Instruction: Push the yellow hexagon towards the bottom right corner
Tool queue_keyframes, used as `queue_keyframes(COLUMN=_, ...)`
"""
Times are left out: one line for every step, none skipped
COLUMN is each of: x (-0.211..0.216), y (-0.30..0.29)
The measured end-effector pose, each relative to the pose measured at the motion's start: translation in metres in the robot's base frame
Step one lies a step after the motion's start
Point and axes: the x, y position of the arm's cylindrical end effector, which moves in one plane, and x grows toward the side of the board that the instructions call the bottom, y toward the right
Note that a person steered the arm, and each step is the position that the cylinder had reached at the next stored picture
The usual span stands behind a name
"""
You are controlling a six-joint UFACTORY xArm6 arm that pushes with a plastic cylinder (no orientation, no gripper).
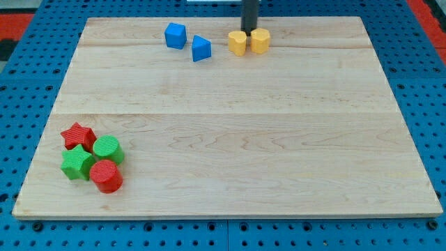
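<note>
Two yellow blocks sit side by side near the board's top edge, right of centre. The right one (260,40) looks like the yellow hexagon. The left one (237,43) looks like a yellow heart. My dark rod comes down from the view's top, and my tip (248,31) rests just above the seam between the two yellow blocks, touching or nearly touching both.
A blue cube (175,35) and a blue wedge-like block (201,48) lie left of the yellow pair. At the bottom left cluster a red star (77,134), a green cylinder (108,148), a green star (77,163) and a red cylinder (106,176). The wooden board (279,139) sits on a blue pegboard.
</note>
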Motion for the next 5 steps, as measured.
queue_keyframes(x=0.037, y=0.01)
queue_keyframes(x=0.088, y=0.017)
queue_keyframes(x=0.052, y=0.025)
queue_keyframes(x=0.101, y=0.052)
queue_keyframes(x=0.17, y=0.068)
